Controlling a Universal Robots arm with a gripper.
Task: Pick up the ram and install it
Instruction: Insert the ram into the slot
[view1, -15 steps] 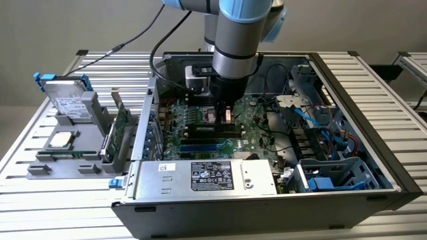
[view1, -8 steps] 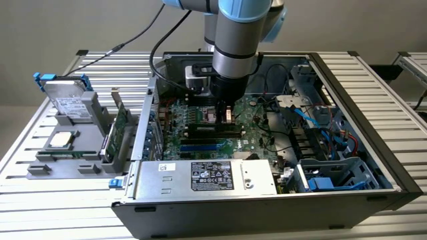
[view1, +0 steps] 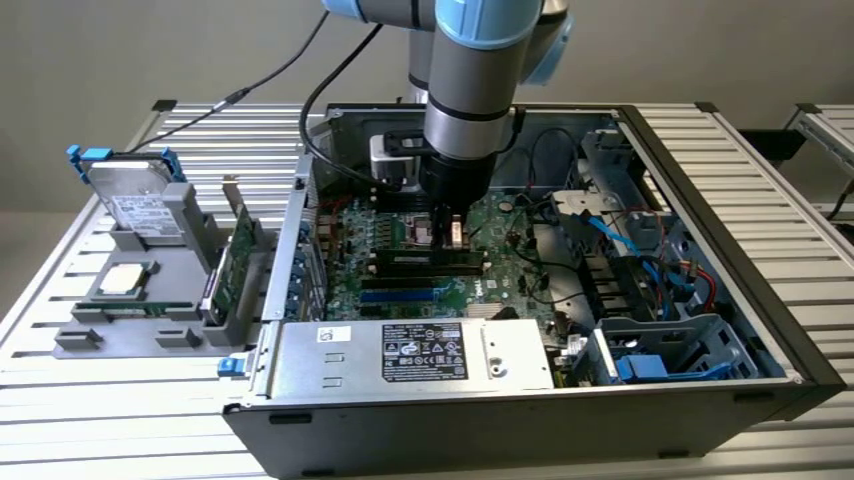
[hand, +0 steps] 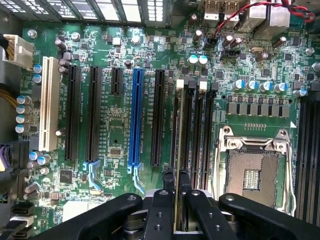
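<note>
My gripper (view1: 451, 228) hangs inside the open computer case (view1: 694, 200), low over the green motherboard (view1: 501, 235). In the wrist view its two black fingers (hand: 167, 200) are shut on the ram (hand: 175, 150), a thin board seen edge-on. The ram runs along the black memory slots (hand: 192, 135), which have white clips at their far end, beside the processor socket (hand: 252, 175). I cannot tell whether the ram's lower edge touches a slot. In the exterior view the ram (view1: 458, 233) shows as a long dark strip at the fingertips, just above the memory slots (view1: 427, 262).
Several expansion slots, one blue (hand: 135, 117) and one white (hand: 48, 110), lie beside the memory slots. The power supply (view1: 414, 355) fills the case's front. Blue cables (view1: 627, 245) and a drive cage (view1: 667, 350) are on the exterior view's right. Outside, a grey holder (view1: 80, 335) carries a hard drive (view1: 134, 200), a processor chip (view1: 123, 280) and an expansion card (view1: 240, 265).
</note>
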